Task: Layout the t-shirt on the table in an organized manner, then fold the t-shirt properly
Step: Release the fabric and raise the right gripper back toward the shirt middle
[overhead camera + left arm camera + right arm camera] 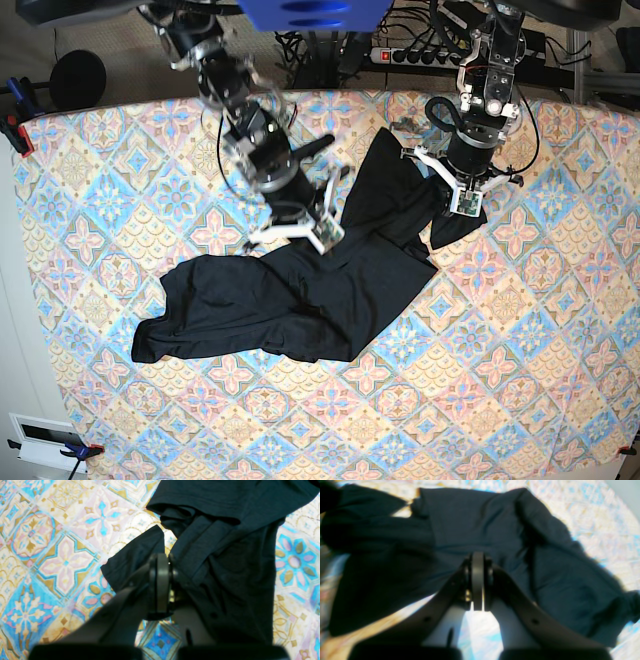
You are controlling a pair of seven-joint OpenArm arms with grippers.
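The black t-shirt (300, 300) lies crumpled across the middle of the patterned table (500, 350), with one end trailing to the front left and the other bunched at the back right. My right gripper (298, 238) is in the air above its upper edge. In the right wrist view its fingers (478, 555) are pressed together above the dark fabric (470, 525). My left gripper (452, 207) is at the shirt's back-right corner. In the left wrist view it (162, 557) is shut on nothing, with a flap of cloth (132, 557) lying flat below it.
Beyond the table's back edge lie a power strip and cables (420, 55). A clamp (12, 130) grips the cloth at the left edge. Bare patterned cloth (62, 562) stretches to the right of the left gripper, and more lies along the front of the table (450, 420).
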